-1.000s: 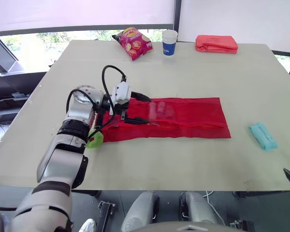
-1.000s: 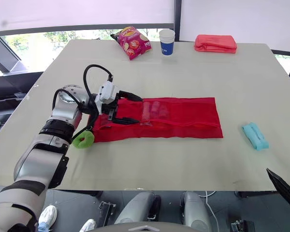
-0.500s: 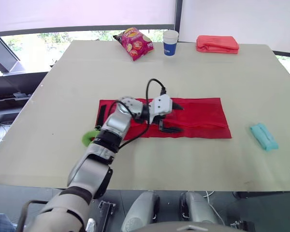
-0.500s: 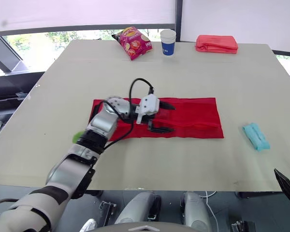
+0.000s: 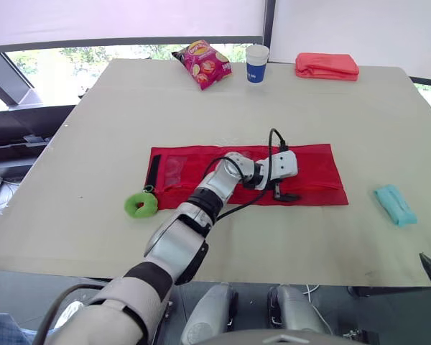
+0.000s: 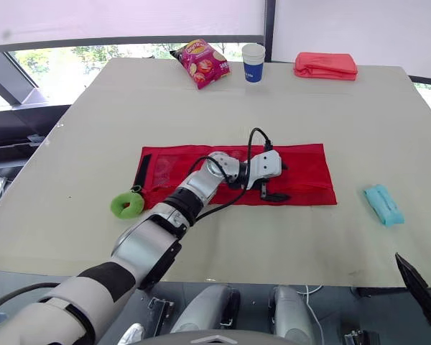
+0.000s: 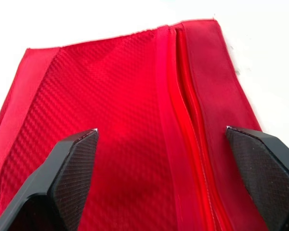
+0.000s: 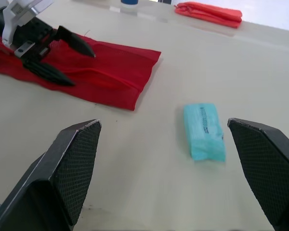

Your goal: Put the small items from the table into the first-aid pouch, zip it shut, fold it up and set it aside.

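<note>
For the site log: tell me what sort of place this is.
Probably an office or meeting room: a large pale table beside windows with roller blinds, a crisp bag and paper cup at its far edge.

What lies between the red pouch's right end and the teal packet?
Nothing: the right wrist view shows bare tabletop between the red pouch and the teal packet.

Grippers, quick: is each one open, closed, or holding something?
Left gripper: open, empty, over the red first-aid pouch.
Right gripper: open, empty, above the table near the teal packet.
</note>
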You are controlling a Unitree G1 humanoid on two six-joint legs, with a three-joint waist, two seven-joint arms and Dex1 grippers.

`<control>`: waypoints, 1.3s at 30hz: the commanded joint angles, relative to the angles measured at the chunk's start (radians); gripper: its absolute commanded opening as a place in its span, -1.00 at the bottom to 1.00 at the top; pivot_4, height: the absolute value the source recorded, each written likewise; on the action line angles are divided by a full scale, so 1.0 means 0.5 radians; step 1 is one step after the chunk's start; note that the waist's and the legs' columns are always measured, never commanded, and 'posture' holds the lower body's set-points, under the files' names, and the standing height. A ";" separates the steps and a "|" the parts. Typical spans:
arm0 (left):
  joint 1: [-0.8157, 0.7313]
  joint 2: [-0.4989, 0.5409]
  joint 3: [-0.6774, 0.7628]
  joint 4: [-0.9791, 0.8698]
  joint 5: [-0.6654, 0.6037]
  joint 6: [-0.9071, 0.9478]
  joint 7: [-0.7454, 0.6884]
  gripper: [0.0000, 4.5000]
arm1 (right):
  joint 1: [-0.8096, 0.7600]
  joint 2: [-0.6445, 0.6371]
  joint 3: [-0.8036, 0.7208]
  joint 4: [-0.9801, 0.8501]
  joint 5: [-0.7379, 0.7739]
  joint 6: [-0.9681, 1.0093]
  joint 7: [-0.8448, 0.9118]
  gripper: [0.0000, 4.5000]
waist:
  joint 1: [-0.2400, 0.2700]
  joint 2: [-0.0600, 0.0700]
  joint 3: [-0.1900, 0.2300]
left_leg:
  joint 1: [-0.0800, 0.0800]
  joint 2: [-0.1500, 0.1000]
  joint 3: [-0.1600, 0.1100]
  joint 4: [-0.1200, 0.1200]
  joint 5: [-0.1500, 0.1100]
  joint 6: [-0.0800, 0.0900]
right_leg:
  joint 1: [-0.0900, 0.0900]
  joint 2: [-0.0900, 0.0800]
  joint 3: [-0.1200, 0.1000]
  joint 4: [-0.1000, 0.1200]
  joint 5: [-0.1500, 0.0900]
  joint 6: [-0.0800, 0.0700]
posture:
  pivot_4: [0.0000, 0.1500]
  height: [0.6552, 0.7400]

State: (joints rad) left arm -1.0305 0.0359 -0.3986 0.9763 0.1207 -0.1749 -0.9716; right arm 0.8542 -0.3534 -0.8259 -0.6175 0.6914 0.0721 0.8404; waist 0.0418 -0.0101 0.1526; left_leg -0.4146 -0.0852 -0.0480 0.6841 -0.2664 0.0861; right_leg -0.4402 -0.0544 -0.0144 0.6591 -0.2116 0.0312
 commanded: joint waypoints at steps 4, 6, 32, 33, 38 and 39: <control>-0.105 -0.051 0.069 0.092 0.041 0.005 0.132 0.89 | -0.002 0.001 0.028 -0.025 -0.086 -0.059 -0.076 1.00 | -0.002 0.000 0.000 | 0.000 0.000 0.000 0.000 0.001 -0.002 | 0.000 0.000 0.000 0.000 0.000 0.000 | 1.00 0.99; -0.102 -0.052 0.076 0.085 0.036 0.011 0.117 0.65 | -0.005 0.005 0.042 -0.014 -0.099 -0.071 -0.080 1.00 | -0.001 0.000 0.000 | 0.000 0.000 0.000 0.000 0.001 -0.002 | 0.000 0.000 0.000 0.000 0.000 0.000 | 1.00 0.99; 0.030 -0.017 0.197 -0.220 -0.115 0.096 -0.159 -0.98 | -0.608 -0.419 0.362 0.287 -0.381 0.539 -0.564 1.00 | -0.007 0.000 0.000 | 0.000 0.000 0.001 0.000 0.004 -0.007 | 0.000 0.000 0.001 0.001 0.000 0.000 | 1.00 0.99; 0.040 -0.018 0.198 -0.235 -0.125 0.085 -0.181 -0.98 | -0.694 -0.453 0.392 0.358 -0.373 0.582 -0.561 1.00 | -0.005 0.002 -0.001 | 0.000 0.000 0.002 0.001 0.004 -0.007 | 0.000 0.000 0.001 0.001 0.000 -0.001 | 1.00 0.99; 0.067 -0.009 0.197 -0.291 -0.144 0.073 -0.233 -0.98 | -1.011 -0.605 0.580 0.703 -0.485 0.665 -0.511 1.00 | 0.002 0.004 -0.001 | 0.000 0.000 0.003 0.001 0.005 -0.007 | 0.000 0.000 0.002 0.001 0.000 -0.001 | 1.00 0.99; 0.070 -0.008 0.201 -0.302 -0.148 0.078 -0.239 -0.98 | -1.070 -0.625 0.620 0.767 -0.509 0.669 -0.504 1.00 | 0.002 0.003 -0.001 | 0.000 0.000 0.003 0.001 0.005 -0.007 | 0.000 0.000 0.001 0.001 0.000 -0.001 | 1.00 0.99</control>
State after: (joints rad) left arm -0.9910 0.0349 -0.3146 0.8719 0.0729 -0.1189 -1.0831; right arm 0.3417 -0.6464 -0.5271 -0.2742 0.4592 0.3977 0.5832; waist 0.0427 -0.0084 0.1520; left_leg -0.4140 -0.0851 -0.0466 0.6846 -0.2641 0.0824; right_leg -0.4401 -0.0539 -0.0139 0.6598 -0.2114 0.0308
